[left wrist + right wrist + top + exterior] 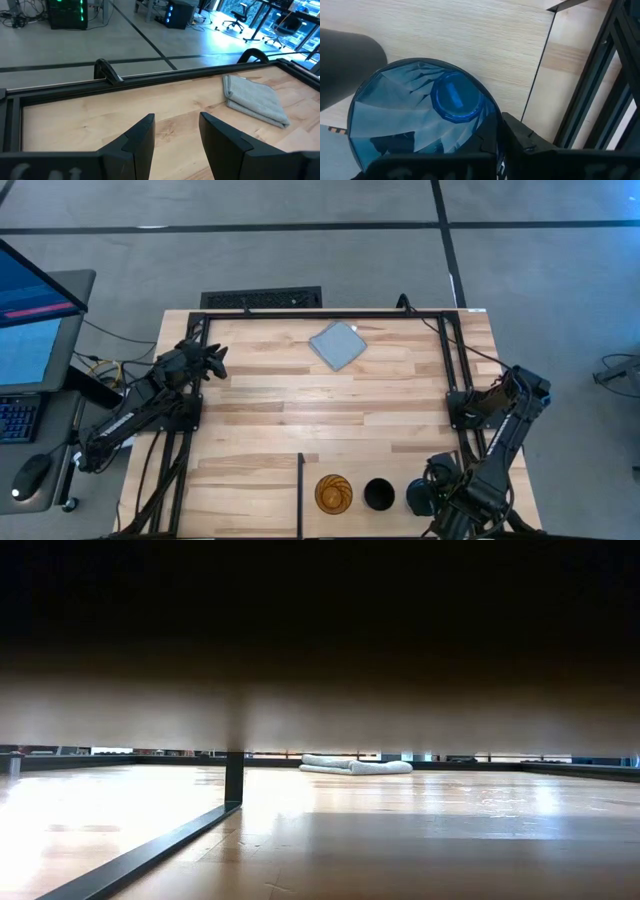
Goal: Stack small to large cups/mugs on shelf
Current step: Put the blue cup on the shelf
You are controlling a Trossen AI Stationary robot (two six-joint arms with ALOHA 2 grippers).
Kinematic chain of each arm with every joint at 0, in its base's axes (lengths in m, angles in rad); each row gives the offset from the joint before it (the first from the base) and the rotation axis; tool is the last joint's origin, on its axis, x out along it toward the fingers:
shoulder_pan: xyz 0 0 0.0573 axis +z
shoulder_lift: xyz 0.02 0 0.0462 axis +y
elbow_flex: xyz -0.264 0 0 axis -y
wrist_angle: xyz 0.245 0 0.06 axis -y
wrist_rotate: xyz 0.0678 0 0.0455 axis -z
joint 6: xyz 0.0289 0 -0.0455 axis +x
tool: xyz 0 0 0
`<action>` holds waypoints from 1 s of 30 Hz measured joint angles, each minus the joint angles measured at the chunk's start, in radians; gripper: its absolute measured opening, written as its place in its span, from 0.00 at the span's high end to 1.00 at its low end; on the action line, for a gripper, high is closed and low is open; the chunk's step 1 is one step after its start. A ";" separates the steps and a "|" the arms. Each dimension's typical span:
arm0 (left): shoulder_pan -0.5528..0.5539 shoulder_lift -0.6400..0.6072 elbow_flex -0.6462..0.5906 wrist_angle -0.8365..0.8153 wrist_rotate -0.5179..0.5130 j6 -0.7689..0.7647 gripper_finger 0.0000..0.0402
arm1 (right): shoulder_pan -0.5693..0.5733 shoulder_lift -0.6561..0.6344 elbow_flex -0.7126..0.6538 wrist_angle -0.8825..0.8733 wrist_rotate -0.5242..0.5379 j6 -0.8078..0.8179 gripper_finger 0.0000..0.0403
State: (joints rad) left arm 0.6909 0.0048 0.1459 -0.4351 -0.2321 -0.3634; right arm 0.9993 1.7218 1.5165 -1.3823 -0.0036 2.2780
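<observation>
Three cups stand upright in a row on the shelf (350, 465), the plank section at the table's near edge: the amber tumbler (333, 493), the black cup (379, 494) and the blue cup (418, 498). My right gripper (436, 492) is at the blue cup (420, 115), seen from above in the right wrist view and partly hidden in the high view. The black cup shows as a dark blur (345, 55) beside it. My left gripper (213, 360) waits open near the table's left edge, its fingers (145, 135) apart over bare wood. My right gripper has the blue cup by its rim wall (489, 127) on the side away from the black cup. One finger (525, 145) is outside the wall and the other seems to be inside. The fingers come from above, pointing down. The cup stands upright with its bottom on the shelf.
A folded grey-blue cloth (337, 345) lies near the far edge, also seen as the cloth (255, 100) and the cloth (355, 765). A black divider bar (301, 480) bounds the shelf on the left; black frame rails (455, 380) run along the table's right side. A dark blur fills the low view's top.
</observation>
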 joint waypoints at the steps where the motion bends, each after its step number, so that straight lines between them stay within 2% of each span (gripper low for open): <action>1: 0.000 0.000 0.000 0.000 0.000 0.000 0.64 | 0.000 0.000 0.000 0.000 0.000 0.000 0.92; 9: 0.000 0.000 0.000 0.000 0.000 0.000 0.64 | 0.000 0.002 -0.001 -0.019 -0.003 -0.001 0.88; 30: 0.000 0.000 -0.001 0.000 0.000 0.000 0.64 | 0.000 0.002 -0.001 0.006 -0.002 -0.027 0.88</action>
State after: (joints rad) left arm 0.6907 0.0051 0.1448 -0.4355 -0.2321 -0.3634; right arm 0.9989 1.7237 1.5150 -1.3762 -0.0051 2.2513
